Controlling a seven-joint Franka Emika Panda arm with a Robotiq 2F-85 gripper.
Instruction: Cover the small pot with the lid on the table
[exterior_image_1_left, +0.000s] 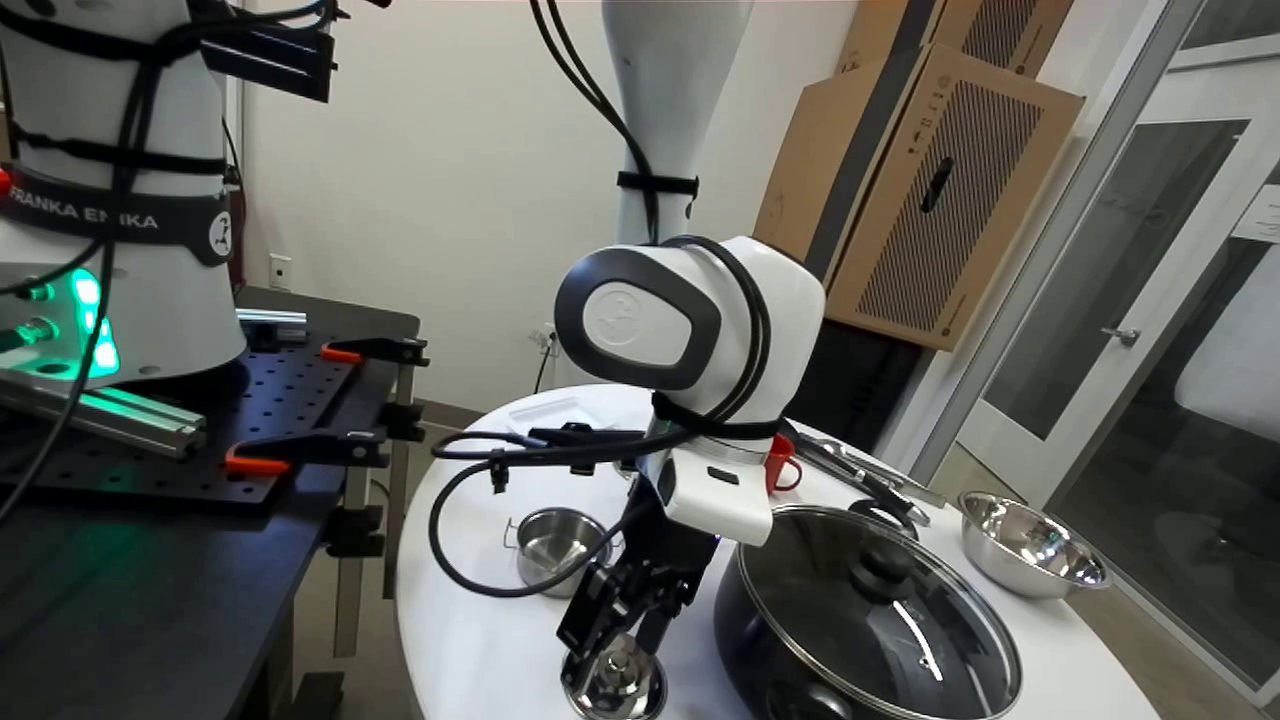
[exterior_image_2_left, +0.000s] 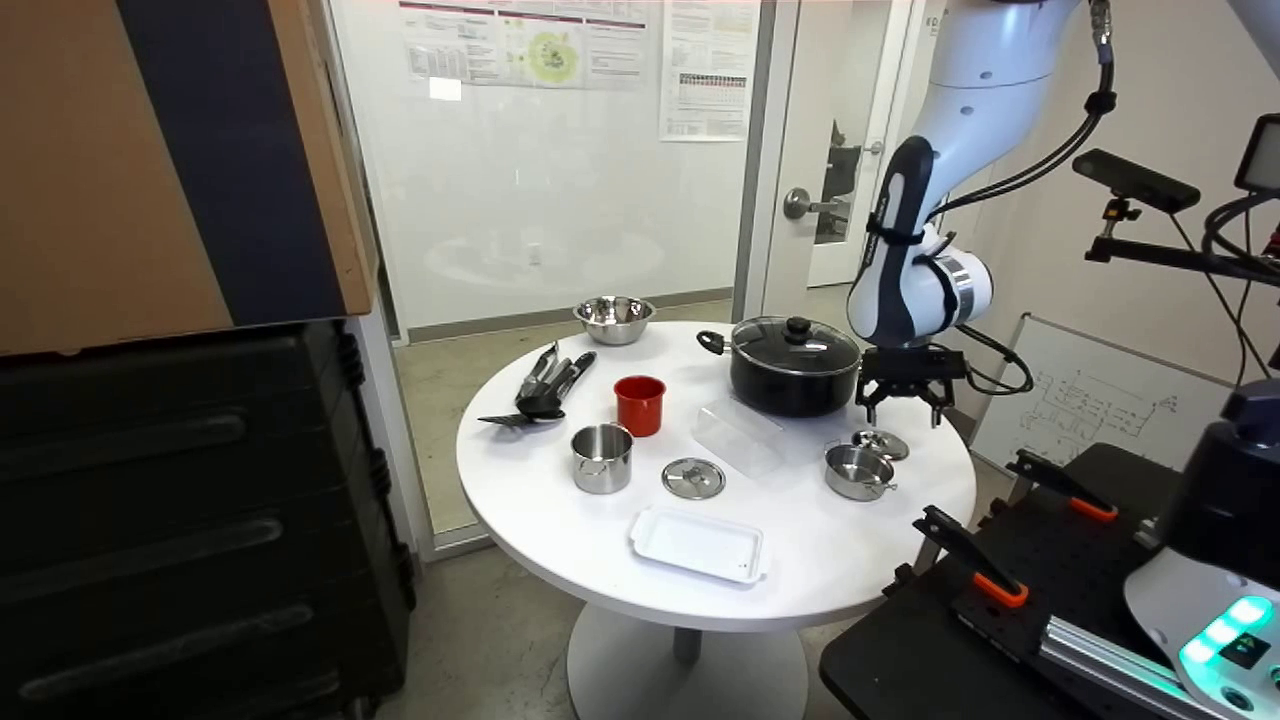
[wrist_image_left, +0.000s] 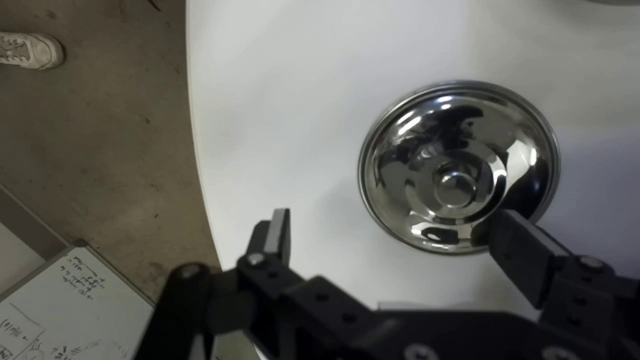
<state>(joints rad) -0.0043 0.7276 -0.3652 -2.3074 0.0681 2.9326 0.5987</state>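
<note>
Wrist view looks down past the black two-fingered pincer (wrist_image_left: 391, 215) onto the small round shiny steel lid (wrist_image_left: 459, 167), which lies flat with its steel knob (wrist_image_left: 456, 189) upward. The pincer is spread wide with nothing between its fingers, presumably so that they can come down on either side of that knob, the handiest part to pinch. The knob sits off-centre, nearer one finger, which overlaps the lid's rim in this view, so the pincer probably needs to shift before it lowers. Lifting the lid looks like the step in hand. In an exterior view the small low-walled steel pot (exterior_image_2_left: 859, 478) with side handles stands upright and uncovered on the round white desk (exterior_image_2_left: 840, 550), its mouth free to take the cover. The lid is near the pot, apparently without touching it, so the carry should be short; the large black pot with a glass top (exterior_image_2_left: 790, 388), close by, leaves less room to swing wide. A second round steel lid (exterior_image_2_left: 694, 478) lies near the taller steel pot (exterior_image_2_left: 602, 470), well away from the pincer, and probably belongs to that vessel.
</note>
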